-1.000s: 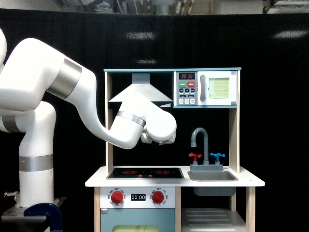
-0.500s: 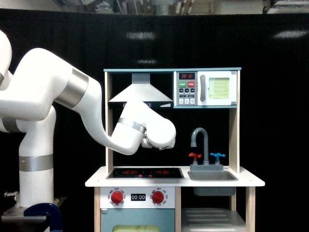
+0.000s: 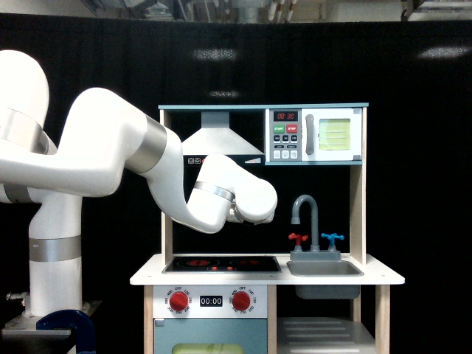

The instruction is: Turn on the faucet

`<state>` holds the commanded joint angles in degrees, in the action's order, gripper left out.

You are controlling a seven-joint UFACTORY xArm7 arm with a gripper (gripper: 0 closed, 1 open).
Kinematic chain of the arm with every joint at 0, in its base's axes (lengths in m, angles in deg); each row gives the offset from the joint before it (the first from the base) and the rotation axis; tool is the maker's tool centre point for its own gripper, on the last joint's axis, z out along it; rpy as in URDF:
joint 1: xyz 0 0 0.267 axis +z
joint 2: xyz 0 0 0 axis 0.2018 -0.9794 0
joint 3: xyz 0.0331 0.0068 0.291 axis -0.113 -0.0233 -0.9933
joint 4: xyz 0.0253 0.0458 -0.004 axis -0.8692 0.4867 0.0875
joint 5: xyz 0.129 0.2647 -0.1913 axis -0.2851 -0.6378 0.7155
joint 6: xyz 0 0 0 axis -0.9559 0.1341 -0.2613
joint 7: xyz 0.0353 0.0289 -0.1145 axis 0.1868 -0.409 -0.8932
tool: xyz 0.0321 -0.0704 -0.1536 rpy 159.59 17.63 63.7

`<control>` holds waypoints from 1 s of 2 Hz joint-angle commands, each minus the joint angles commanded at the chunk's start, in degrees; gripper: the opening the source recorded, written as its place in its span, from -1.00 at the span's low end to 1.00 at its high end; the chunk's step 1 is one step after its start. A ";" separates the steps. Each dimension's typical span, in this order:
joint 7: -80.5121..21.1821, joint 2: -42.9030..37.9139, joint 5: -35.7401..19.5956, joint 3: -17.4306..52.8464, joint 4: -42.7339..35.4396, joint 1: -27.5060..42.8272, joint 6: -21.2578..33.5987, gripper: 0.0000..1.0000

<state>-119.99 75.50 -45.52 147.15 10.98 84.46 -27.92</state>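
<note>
The faucet (image 3: 308, 212) is a grey gooseneck spout on a grey base at the back of the toy kitchen's sink (image 3: 325, 270). Its red cross handle (image 3: 298, 238) sits left of the spout and its blue cross handle (image 3: 332, 237) sits right. My white arm reaches in from the exterior view's left. Its last rounded link (image 3: 251, 198) hovers above the stove, just left of the spout and higher than the handles. The gripper's fingers are hidden behind that link, so nothing shows of them touching the faucet.
A black two-burner stove top (image 3: 221, 262) lies under the arm. Two round red knobs (image 3: 178, 300) flank a clock on the front panel. A range hood (image 3: 215, 140) and a toy microwave (image 3: 316, 135) hang above. Wooden posts (image 3: 358, 206) frame the kitchen.
The arm's elbow has swung slightly down and toward the exterior view's right. The last link has shifted a little right, closer to the spout.
</note>
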 joint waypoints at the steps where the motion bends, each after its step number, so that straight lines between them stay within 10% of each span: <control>1: 2.06 4.17 2.29 2.19 -4.82 10.86 -6.50 1.00; 2: 3.50 6.28 4.30 3.34 -8.53 15.56 -7.81 1.00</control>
<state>-116.49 81.77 -41.22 150.50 2.44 100.03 -35.72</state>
